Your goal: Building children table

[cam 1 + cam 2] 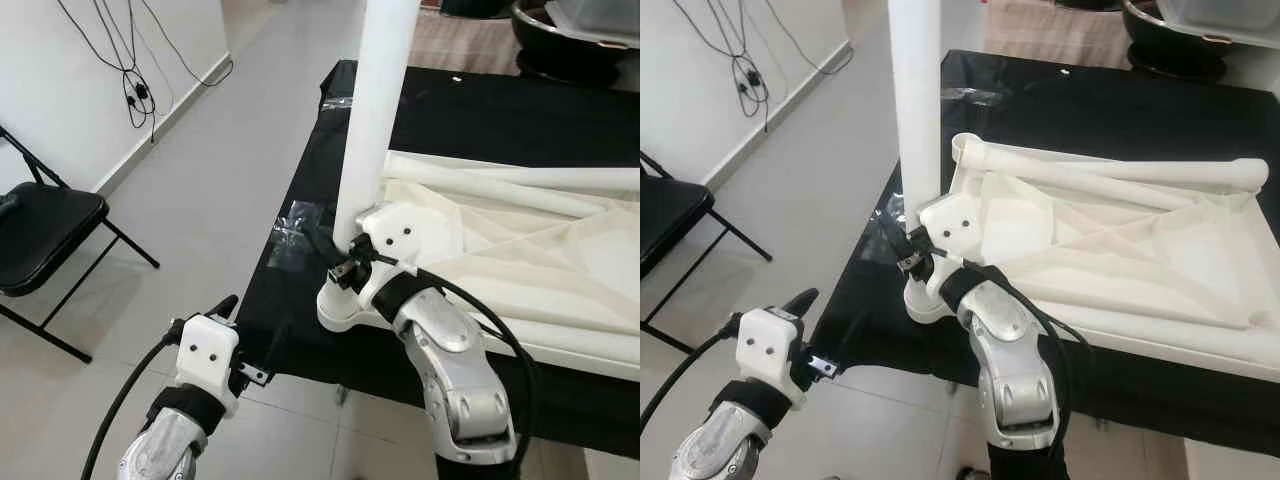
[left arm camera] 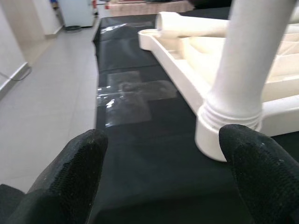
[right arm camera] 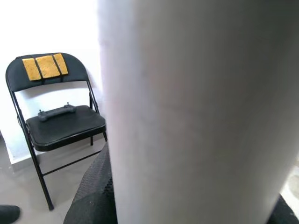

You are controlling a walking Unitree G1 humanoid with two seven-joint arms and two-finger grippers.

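Observation:
A cream plastic children's table top [image 1: 1120,250] lies upside down on a black-covered table [image 1: 470,110]. One white leg [image 1: 375,110] stands upright in the near-left corner socket [image 1: 345,310]. My right gripper [image 1: 350,245] is shut on the base of this leg, which looms close in the right wrist view [image 3: 196,112]. A second white leg [image 1: 1120,170] lies flat across the table top. My left gripper [image 1: 250,325] hangs open at the table's front-left edge, below the socket. The left wrist view looks between its fingers [image 2: 70,172] toward the socket [image 2: 224,135].
A black folding chair [image 1: 45,235] stands on the tiled floor to the left, by the white wall with hanging cables [image 1: 130,70]. Clear plastic wrapping [image 1: 300,225] lies on the black cloth near the leg. A dark bowl-shaped object [image 1: 570,35] sits at the far right.

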